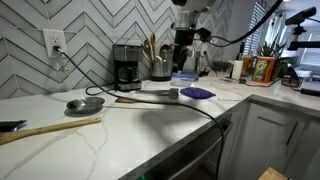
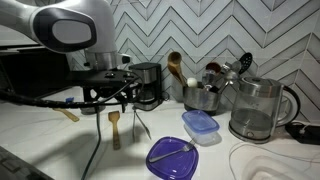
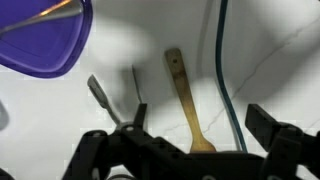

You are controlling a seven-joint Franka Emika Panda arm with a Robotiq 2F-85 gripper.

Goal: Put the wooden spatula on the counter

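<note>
Placed already, by looks: spatula [image 3: 184, 95] flat on bench [image 3: 285, 60]. Claw [image 3: 190, 148] released, spread wide just above, grasping nothing. Left: lifting clear only.

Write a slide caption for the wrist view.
Open gripper hovering over a wooden spatula lying on the white veined counter, dark teal cable beside it, purple dish in the corner.

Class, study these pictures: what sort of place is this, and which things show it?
Most likely a home kitchen: a coffee maker and a glass kettle stand on the white marble-look counter, with a crock of cooking utensils before a chevron-tiled wall.
</note>
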